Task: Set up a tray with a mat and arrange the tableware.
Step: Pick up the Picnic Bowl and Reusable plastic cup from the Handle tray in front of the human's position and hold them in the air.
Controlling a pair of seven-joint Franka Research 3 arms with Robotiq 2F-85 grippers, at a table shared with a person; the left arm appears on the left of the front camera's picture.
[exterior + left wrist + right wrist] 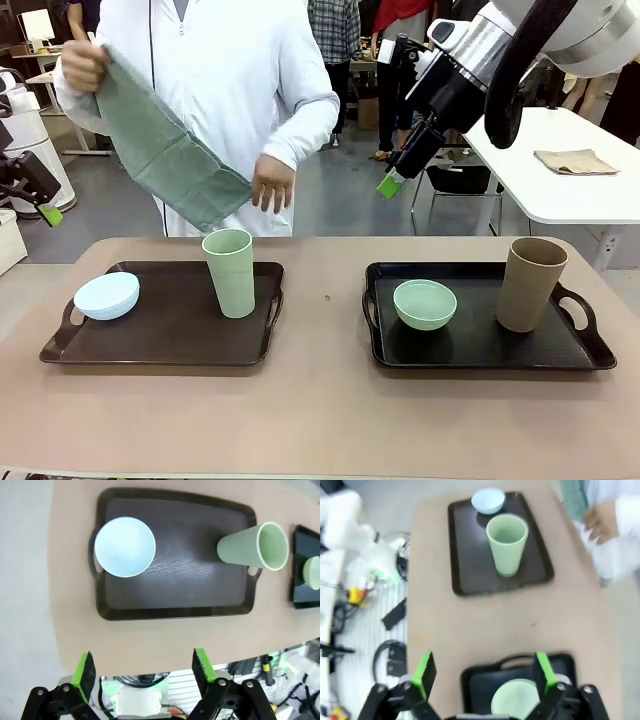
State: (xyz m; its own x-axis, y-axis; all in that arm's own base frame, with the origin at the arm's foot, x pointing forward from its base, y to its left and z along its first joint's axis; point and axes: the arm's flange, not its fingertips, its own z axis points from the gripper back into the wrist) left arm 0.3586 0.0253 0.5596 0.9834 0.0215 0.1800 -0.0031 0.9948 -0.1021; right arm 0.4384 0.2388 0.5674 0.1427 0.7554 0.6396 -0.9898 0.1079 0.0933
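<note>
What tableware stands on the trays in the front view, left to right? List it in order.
pale blue bowl → pale green tumbler → mint green bowl → tan tumbler

Bright, even overhead light covers the table (320, 420), leaving only soft, short shadows beside the pale green tumbler (230, 272) and a dull sheen on the left tray (185, 580). The front view is sharp. The right wrist view is blurred throughout, and both wrist views bow the table's edges.
</note>
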